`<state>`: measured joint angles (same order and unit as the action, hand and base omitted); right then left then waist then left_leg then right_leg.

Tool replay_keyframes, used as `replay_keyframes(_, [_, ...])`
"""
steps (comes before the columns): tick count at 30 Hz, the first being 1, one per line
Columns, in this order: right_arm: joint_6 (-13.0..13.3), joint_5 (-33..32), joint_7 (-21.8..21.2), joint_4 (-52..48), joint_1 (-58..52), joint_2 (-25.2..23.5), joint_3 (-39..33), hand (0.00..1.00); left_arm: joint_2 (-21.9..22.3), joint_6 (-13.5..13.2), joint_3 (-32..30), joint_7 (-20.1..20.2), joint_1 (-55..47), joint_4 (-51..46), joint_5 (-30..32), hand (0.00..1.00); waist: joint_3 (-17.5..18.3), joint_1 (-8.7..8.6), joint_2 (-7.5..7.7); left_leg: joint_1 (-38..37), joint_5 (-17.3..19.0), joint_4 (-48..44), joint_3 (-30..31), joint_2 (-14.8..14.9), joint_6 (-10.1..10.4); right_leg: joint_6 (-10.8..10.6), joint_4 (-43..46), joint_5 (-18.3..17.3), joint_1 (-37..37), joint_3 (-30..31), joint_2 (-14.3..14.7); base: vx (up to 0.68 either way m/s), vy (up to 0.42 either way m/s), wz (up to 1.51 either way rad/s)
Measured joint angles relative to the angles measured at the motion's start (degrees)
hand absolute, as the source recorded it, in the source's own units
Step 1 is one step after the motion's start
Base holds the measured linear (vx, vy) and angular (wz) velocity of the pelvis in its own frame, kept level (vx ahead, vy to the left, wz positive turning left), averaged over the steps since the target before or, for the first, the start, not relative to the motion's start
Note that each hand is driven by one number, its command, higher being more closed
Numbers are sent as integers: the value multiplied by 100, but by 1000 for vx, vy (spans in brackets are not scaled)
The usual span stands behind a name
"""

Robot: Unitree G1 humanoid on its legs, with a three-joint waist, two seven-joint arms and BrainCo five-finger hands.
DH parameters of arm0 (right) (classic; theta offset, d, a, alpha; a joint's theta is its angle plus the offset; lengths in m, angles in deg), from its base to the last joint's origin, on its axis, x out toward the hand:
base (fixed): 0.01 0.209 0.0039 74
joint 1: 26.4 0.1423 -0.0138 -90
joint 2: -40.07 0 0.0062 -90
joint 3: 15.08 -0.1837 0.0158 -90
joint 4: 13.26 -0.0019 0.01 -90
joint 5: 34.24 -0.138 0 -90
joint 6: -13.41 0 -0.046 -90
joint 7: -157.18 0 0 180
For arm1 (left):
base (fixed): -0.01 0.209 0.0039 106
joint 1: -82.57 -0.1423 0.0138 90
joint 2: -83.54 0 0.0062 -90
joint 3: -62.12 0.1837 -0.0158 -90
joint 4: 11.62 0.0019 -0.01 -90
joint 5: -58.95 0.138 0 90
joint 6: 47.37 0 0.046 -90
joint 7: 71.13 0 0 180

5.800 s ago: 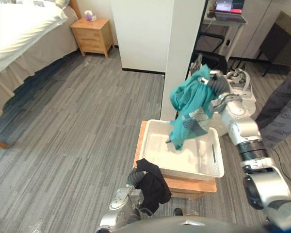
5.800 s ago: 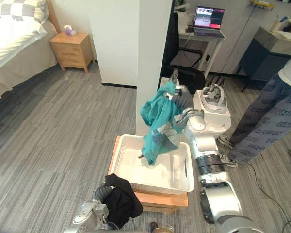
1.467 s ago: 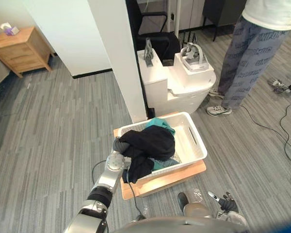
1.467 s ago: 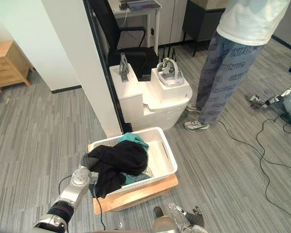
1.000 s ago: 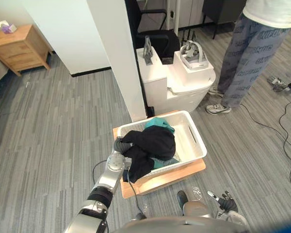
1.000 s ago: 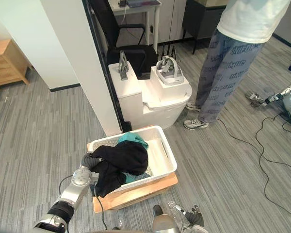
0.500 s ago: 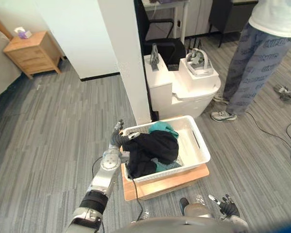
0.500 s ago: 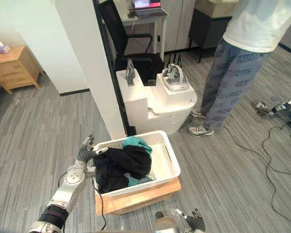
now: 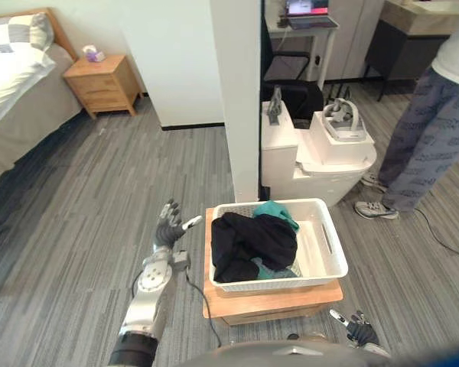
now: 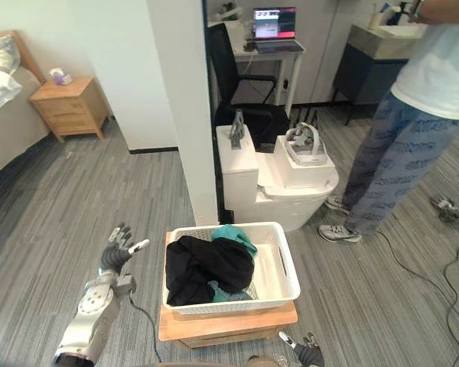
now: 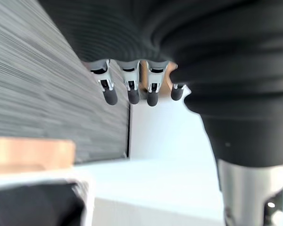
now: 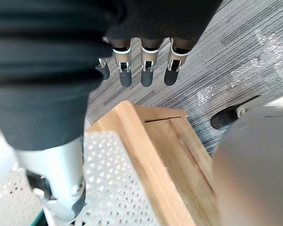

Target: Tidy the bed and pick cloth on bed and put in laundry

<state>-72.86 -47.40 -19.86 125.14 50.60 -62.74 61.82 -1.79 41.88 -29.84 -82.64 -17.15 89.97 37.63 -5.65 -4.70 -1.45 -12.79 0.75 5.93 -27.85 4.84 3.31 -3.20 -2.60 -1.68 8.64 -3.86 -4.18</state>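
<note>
Grey floor (image 9: 76, 199); basket (image 9: 279, 282) mid-frame holds black cloth (image 9: 249, 238). Both hands empty, fingers straight: left hand (image 9: 167, 228) beside it, right hand (image 9: 357, 330) lower right. Best to lift the left clear of the rim.

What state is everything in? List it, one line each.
laundry basket: upright on wooden stand.
black cloth: heaped inside it.
teal cloth: inside, partly under black cloth.
left robot hand: open, empty.
right robot hand: open, empty.
laptop: open, screen lit.
</note>
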Motion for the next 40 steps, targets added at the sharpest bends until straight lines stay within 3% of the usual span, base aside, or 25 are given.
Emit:
replay_keyframes(3, [-36,-3,-61,102,104,1,-5,0,33,-36,-374,-5,-144,607,-246,0,28,163,22,56,-13,0,89,-5,-18,-1,-34,0,4,-94,-9,-10,-13,16])
replay_keyframes(9, [-128,0,-140,503,371,11,-147,0,299,-86,-613,260,-644,2245,-504,0,62,274,89,101,-32,0,346,-37,-30,-11,-161,-7,156,-348,-42,5,-26,23])
replay_keyframes(13, [-237,64,-235,708,586,16,-230,0,545,-42,-765,548,-731,3261,-88,0,64,381,89,109,-37,0,449,-59,-37,-30,-173,-21,197,-448,-67,-14,-20,12])
replay_keyframes(17, [-382,88,-257,953,794,9,-283,0,701,274,-873,918,-710,3997,295,0,63,413,88,124,-43,1,492,-83,-46,-49,-171,-35,209,-494,-89,-14,-12,6])
replay_keyframes(22, [-501,83,-255,1003,884,11,-343,0,703,299,-971,919,-647,4213,540,0,60,411,85,123,-43,0,491,-82,-45,-49,-171,-35,209,-494,-88,0,0,0])
replay_keyframes(27, [-613,43,-225,1136,925,13,-288,0,675,321,-979,869,-407,4427,1604,0,37,392,65,121,-39,0,474,-76,-41,-48,-172,-35,205,-480,-80,0,0,0])
replay_keyframes(29, [-672,42,-215,1161,924,16,-209,0,669,377,-978,867,-350,4438,1761,0,25,390,63,120,-36,0,464,-73,-35,-48,-172,-35,200,-467,-74,-5,-10,-2])
replay_keyframes(40, [-726,95,-242,1173,926,18,-94,0,634,381,-911,920,-163,4607,1776,0,-16,355,36,76,8,-8,283,-12,22,-38,-171,-28,139,-259,18,-6,-26,-10])
